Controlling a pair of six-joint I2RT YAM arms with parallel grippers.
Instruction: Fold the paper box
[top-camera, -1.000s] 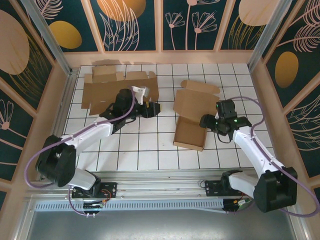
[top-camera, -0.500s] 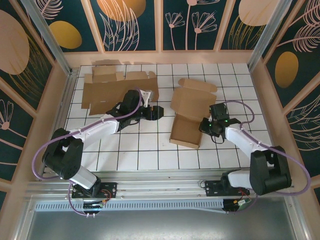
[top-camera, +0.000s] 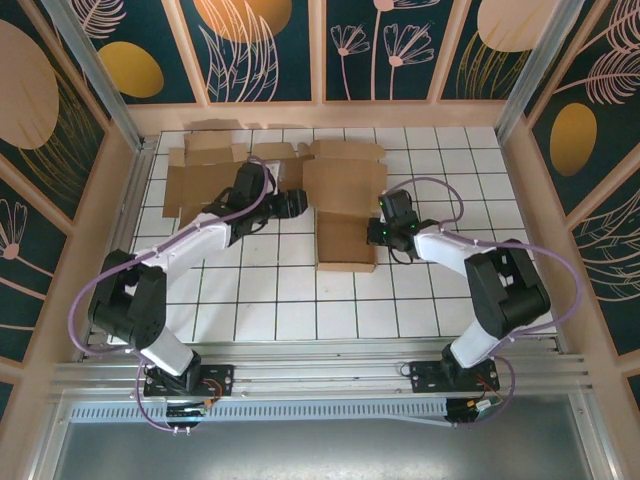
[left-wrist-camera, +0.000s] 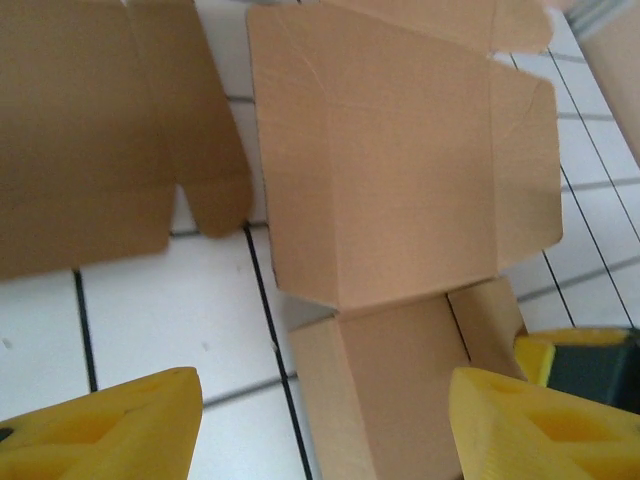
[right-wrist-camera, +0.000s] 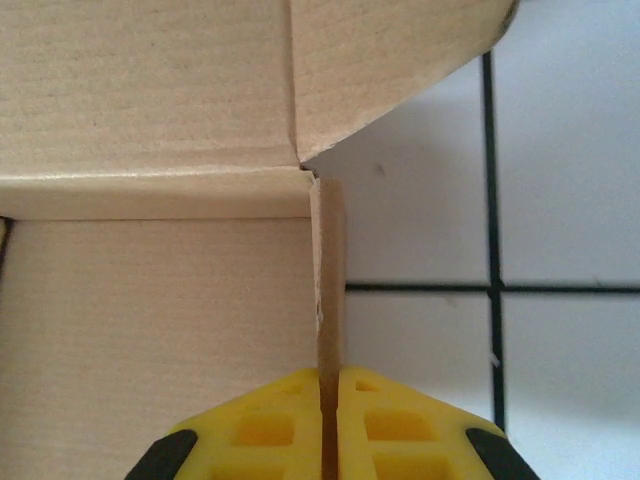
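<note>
Near the middle of the white tiled table (top-camera: 270, 300) lies the paper box (top-camera: 345, 215), one of two cardboard pieces in view. The other is a flat cardboard blank (top-camera: 200, 185) spread out toward the far left corner, just beside the box's raised lid. The box is partly formed: its shallow base sits nearer the arms with its walls standing, and its broad lid panel (top-camera: 345, 183) tilts up on the far side, carrying a flap along its far edge. Two arms reach in, one from each side. The left gripper (top-camera: 292, 203) hangs just left of the lid. From the left wrist its two yellow fingers (left-wrist-camera: 110, 430) are spread wide with nothing between them, and the box (left-wrist-camera: 390, 200) and the flat blank (left-wrist-camera: 90, 130) lie ahead on the tiles. The right gripper (top-camera: 378, 232) is at the right edge of the box's base. From the right wrist, its two yellow fingers (right-wrist-camera: 260, 430) are pinched together on the thin upright side wall (right-wrist-camera: 328, 280) of the box (right-wrist-camera: 150, 100), the cardboard edge running straight down into the slit between them at the right gripper (right-wrist-camera: 323, 425). To the right of that wall bare tile shows, crossed by two dark grout lines, and a rounded flap overhangs it from above.
</note>
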